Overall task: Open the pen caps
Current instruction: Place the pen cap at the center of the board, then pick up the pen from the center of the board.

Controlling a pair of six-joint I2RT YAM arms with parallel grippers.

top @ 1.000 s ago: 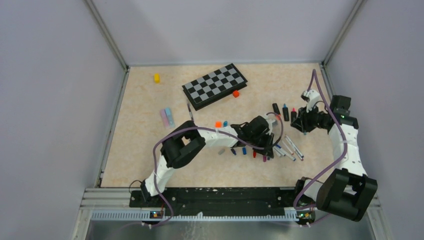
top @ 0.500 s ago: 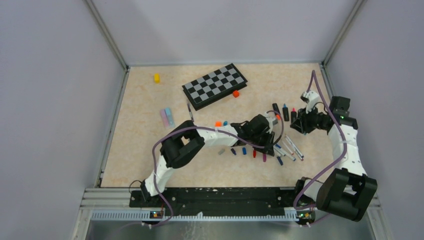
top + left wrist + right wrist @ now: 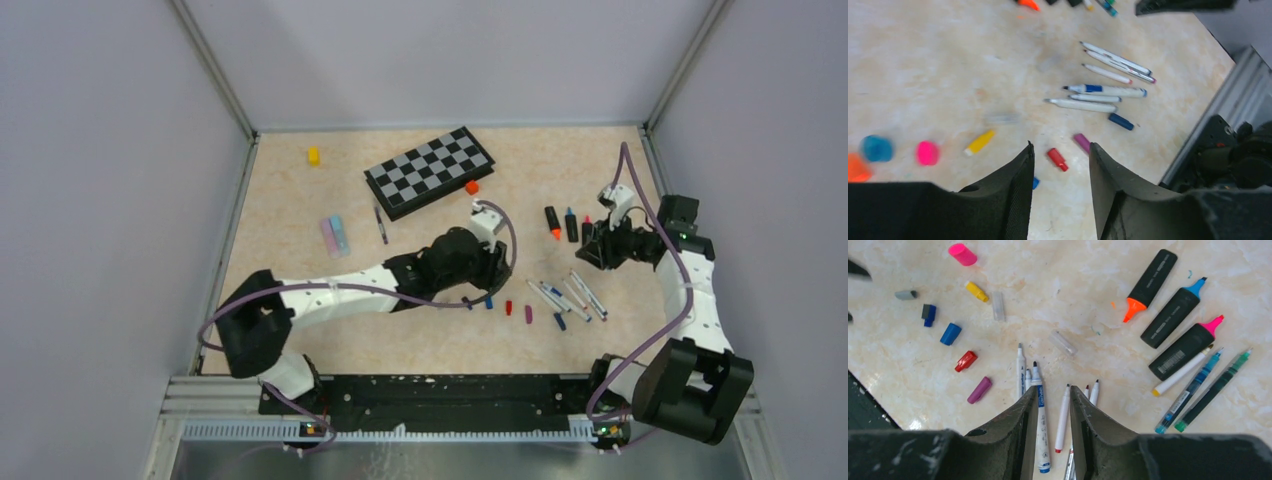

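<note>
Left claw (image 3: 1061, 148) partly open, empty, above caps (image 3: 1057, 159), right claw (image 3: 1054, 390) narrow gap, empty, over pens (image 3: 1020, 367)

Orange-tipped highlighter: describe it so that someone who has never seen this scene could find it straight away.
Find the black-and-grey chessboard at the far side. Then look to its right in the top view for three chunky black highlighters lying side by side. The orange-tipped highlighter is the one nearest the chessboard; its neighbours' tips are blue and pink.
</note>
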